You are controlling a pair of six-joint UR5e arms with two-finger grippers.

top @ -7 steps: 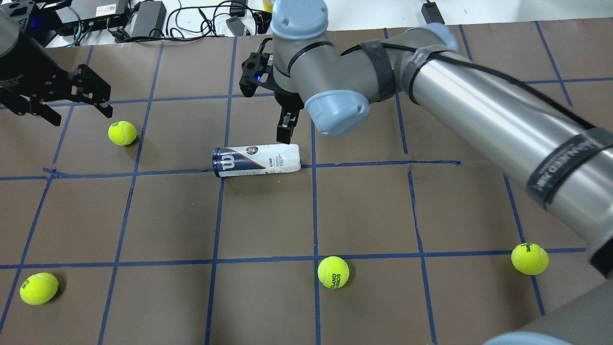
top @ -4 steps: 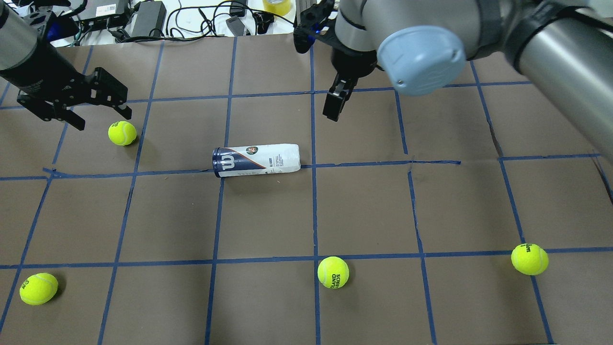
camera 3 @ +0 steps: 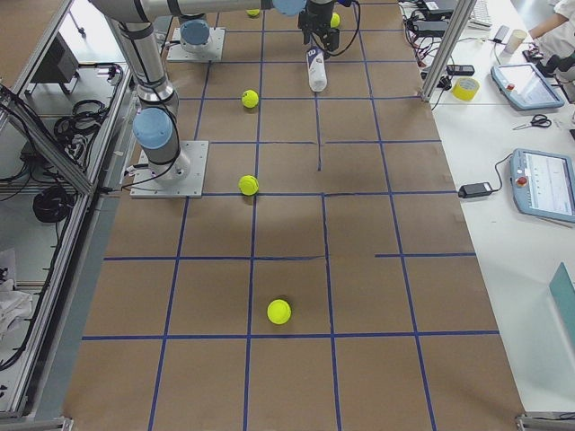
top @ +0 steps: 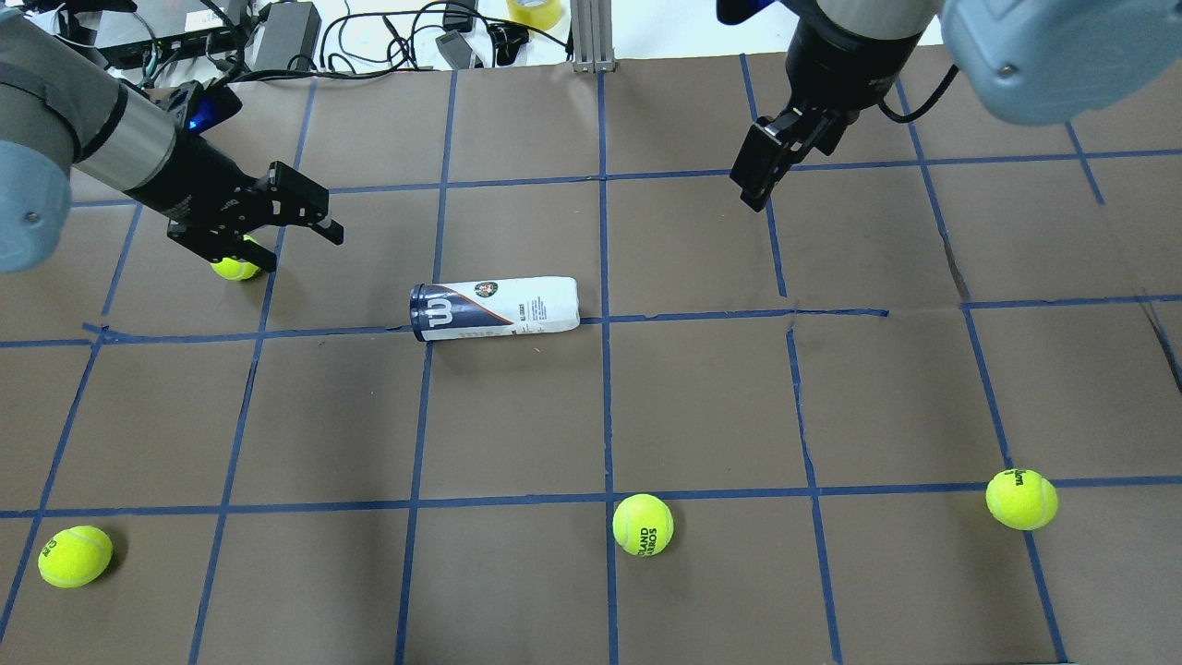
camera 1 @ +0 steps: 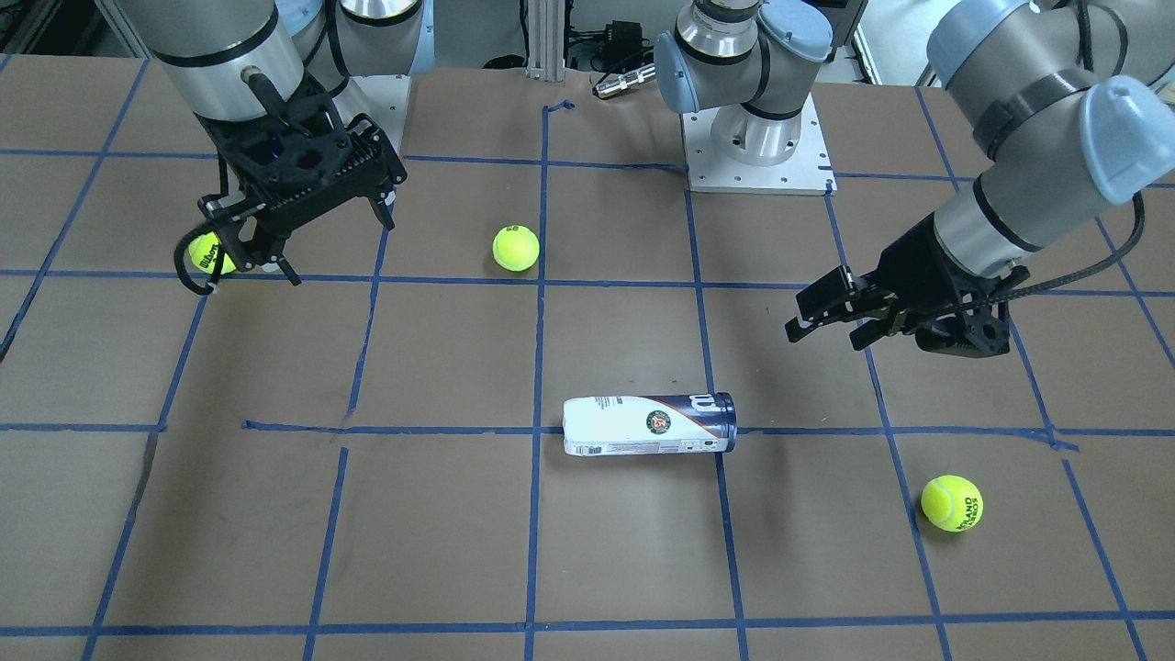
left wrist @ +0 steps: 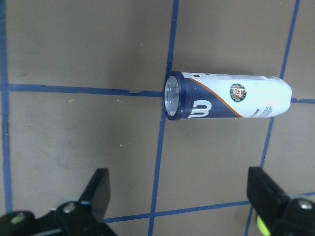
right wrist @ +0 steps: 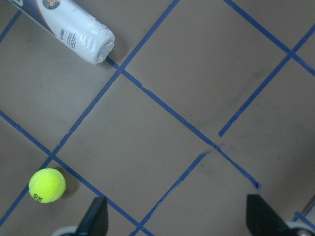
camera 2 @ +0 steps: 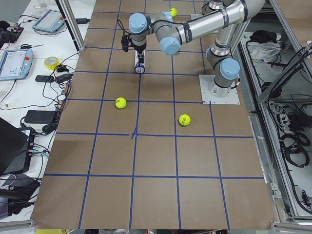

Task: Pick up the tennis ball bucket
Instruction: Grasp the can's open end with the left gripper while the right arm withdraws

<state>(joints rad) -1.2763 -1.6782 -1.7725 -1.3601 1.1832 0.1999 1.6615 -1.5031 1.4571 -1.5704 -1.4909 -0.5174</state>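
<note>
The tennis ball bucket (top: 494,308) lies on its side on the brown table, dark blue rim to the left in the overhead view. It also shows in the front view (camera 1: 650,425), the left wrist view (left wrist: 226,96) and the right wrist view (right wrist: 74,29). My left gripper (top: 303,251) is open and empty, hovering up-left of the rim end, apart from it; it also shows in the front view (camera 1: 823,338). My right gripper (top: 757,192) is open and empty, far up-right of the tube's white end; it also shows in the front view (camera 1: 294,248).
Yellow-green tennis balls lie around: one (top: 236,269) partly under my left gripper, one at front left (top: 75,556), one at front middle (top: 643,525), one at front right (top: 1021,499). Cables and power bricks (top: 286,32) crowd the far table edge.
My right arm has pulled up and away from the tube's white end to the far right. My left gripper has moved right toward the tube, over the nearby ball. The tube has not moved.
</note>
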